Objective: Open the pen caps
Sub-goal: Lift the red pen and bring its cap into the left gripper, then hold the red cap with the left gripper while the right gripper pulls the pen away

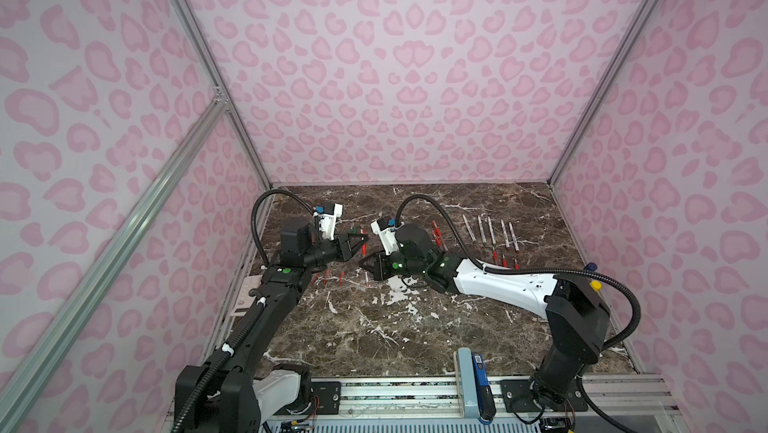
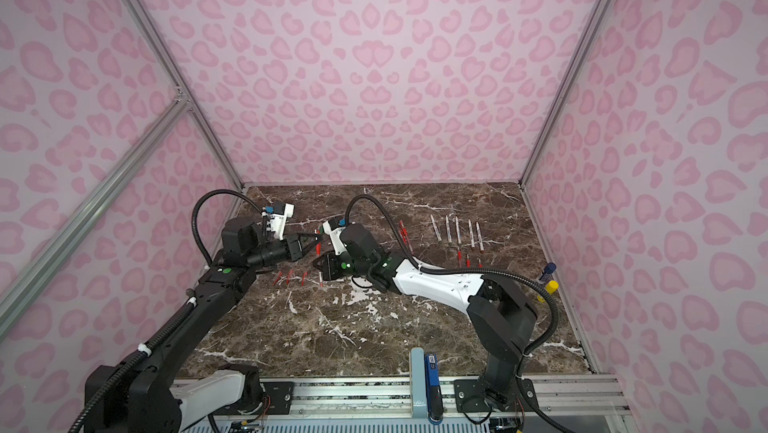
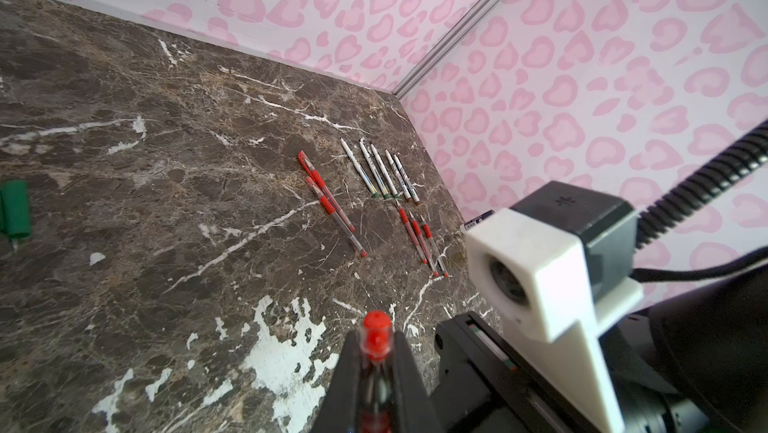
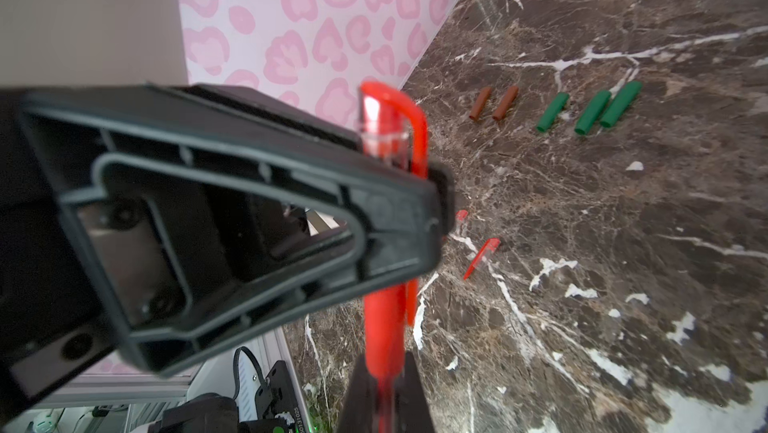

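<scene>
1. Left gripper (image 1: 365,239) is pinched tight on the red cap (image 4: 388,119) at the far end of a red pen (image 4: 382,327); the right wrist view shows the cap's clip running alongside the black finger (image 4: 399,206).
2. Right gripper (image 1: 365,272) is closed around the barrel of the same pen, nearer the camera, so the two grippers sit close together along it.
3. In both top views the pen is lifted off the brown marble table (image 1: 374,327), left of the middle, pointing roughly away from the camera. I cannot tell whether the cap has come free of the barrel.
4. Loose red caps (image 1: 327,277) lie on the table just beside the left arm, a little nearer the camera than the grippers.
5. Three green caps (image 4: 592,112) and two brown caps (image 4: 505,102) lie in a row near the left wall, apart from the held pen.
6. Two capped red pens (image 3: 328,202) lie side by side behind the right arm.
7. Five white pens (image 1: 491,231) lie in a neat row further right, with three more red ones (image 1: 504,260) at their near ends.
8. A blue-capped tube (image 2: 548,271) and a yellow tube (image 2: 550,285) sit at the right wall.
</scene>
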Action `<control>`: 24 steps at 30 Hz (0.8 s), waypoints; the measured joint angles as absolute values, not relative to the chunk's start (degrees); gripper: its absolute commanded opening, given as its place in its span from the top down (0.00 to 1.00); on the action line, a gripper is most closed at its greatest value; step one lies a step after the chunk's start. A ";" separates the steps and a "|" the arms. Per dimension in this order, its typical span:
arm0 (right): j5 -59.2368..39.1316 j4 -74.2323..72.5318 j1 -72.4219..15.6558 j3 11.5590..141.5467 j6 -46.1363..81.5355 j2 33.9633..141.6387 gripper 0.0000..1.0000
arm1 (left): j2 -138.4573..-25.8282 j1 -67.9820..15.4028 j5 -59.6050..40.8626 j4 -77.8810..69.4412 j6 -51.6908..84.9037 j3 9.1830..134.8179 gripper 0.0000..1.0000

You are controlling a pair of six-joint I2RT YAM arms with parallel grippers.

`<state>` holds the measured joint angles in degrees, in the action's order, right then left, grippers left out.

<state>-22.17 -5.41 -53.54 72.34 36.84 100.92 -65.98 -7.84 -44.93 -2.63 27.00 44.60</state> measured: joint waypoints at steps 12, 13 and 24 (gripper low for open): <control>-21.02 -2.11 -54.24 71.40 35.77 100.90 1.00 | -65.56 -7.22 -43.51 -2.96 26.89 44.88 0.95; -21.06 -1.85 -54.33 71.44 35.73 100.90 1.00 | -65.56 -7.22 -43.51 -3.18 26.89 44.60 0.90; -20.75 2.50 -55.02 73.93 34.89 100.90 1.00 | -65.69 -7.25 -43.48 -3.33 26.68 43.46 0.82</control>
